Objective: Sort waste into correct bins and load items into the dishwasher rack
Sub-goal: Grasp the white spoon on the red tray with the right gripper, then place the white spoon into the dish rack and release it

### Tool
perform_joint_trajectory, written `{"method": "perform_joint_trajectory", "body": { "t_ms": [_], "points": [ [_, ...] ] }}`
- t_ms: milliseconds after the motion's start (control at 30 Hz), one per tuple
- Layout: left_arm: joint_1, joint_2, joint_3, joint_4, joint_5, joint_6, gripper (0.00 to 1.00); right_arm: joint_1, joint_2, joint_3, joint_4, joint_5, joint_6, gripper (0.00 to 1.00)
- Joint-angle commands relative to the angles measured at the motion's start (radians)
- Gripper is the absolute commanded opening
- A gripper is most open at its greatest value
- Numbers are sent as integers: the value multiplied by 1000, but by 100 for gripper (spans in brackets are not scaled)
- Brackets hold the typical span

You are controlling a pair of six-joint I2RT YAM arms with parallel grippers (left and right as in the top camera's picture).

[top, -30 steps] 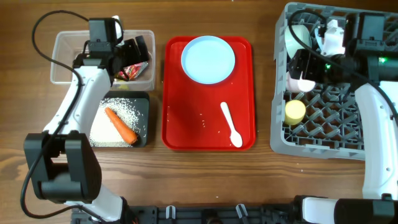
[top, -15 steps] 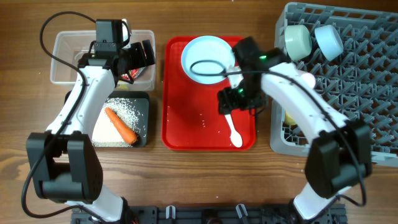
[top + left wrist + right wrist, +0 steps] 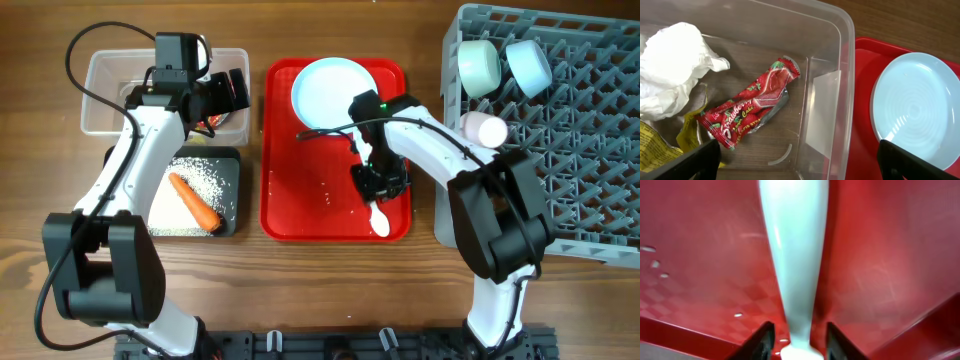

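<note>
On the red tray [image 3: 290, 200] lies the white plastic spoon [image 3: 379, 221], and my right gripper [image 3: 378, 186] is down over its handle. In the right wrist view the fingertips [image 3: 762, 341] flank the spoon [image 3: 797, 255] with a thin gap on each side; the right gripper [image 3: 798, 341] is closing. The pale blue plate [image 3: 334, 93] rests at the tray's far end. My left gripper [image 3: 232, 90] hangs wide open and holds nothing over the clear tub [image 3: 100, 70]. In the tub [image 3: 847, 75] are a red wrapper [image 3: 752, 107], a white tissue [image 3: 672, 65] and a yellow wrapper [image 3: 655, 150].
The black tray [image 3: 232, 165] holds a carrot [image 3: 194, 200] on rice [image 3: 165, 205]. At the right, the grey dishwasher rack [image 3: 580, 150] carries two bowls [image 3: 479, 65] [image 3: 528, 62], with a pink cup [image 3: 484, 128] at its left edge. My right arm spans from rack to tray.
My right arm swung from the rack to the red tray, came down over the spoon and narrowed its jaws around the handle. The left arm shifted slightly over the tub.
</note>
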Motion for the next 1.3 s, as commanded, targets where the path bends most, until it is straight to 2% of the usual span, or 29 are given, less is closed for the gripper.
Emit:
{"method": "perform_joint_trajectory", "body": {
  "t_ms": [0,100,200,367,533,667,767,800,867,967,1133,1267],
  "points": [
    [0,-5,0,-4,8,5,100,1,17,-52,2,-7,1,29],
    [0,-5,0,-4,9,5,100,1,17,-60,6,-9,0,19],
    [0,-5,0,-13,8,5,100,1,17,-60,8,-9,0,4],
    [0,-5,0,-17,9,5,100,-2,-6,-25,19,-5,1,4],
    [0,-5,0,-40,8,5,100,-49,-264,112,32,117,35,4],
    [0,-5,0,-41,9,5,100,-261,-531,132,55,262,74,4],
    [0,-5,0,-41,9,5,100,-504,-576,128,47,286,77,4],
    [0,-5,0,-42,9,5,100,-623,-573,100,42,266,125,4],
    [0,-5,0,-45,9,5,100,-732,-573,57,44,216,204,4],
    [0,-5,0,-45,9,5,100,-889,-573,-51,47,209,446,4],
    [0,-5,0,-58,9,5,100,-978,-573,-225,49,208,843,4],
    [0,-5,0,-74,9,5,100,-983,-573,-286,42,212,1021,4]
  ]
}}
